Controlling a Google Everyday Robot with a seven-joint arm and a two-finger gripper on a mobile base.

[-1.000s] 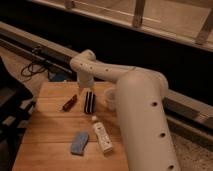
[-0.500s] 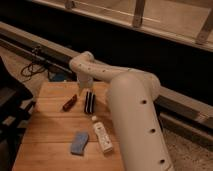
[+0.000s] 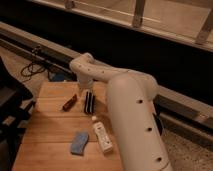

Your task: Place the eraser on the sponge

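Observation:
On the wooden table (image 3: 47,125), a blue sponge (image 3: 79,142) lies flat near the front. Just right of it is a white oblong object (image 3: 102,136), apparently a bottle, lying lengthwise. My white gripper (image 3: 89,101) points down at the table's far middle, well behind both and touching neither. It hangs from the white arm (image 3: 127,107), which reaches in from the right and hides the table's right side.
A red-handled tool (image 3: 69,102) lies just left of the gripper. Black cables (image 3: 35,67) trail on the floor beyond the table's far left corner. A dark wall with a rail runs behind. A dark object (image 3: 10,97) stands at the left edge.
The arm's thick link has swung slightly left over the table. The gripper has stayed over the same spot, and the sponge and white object have not moved.

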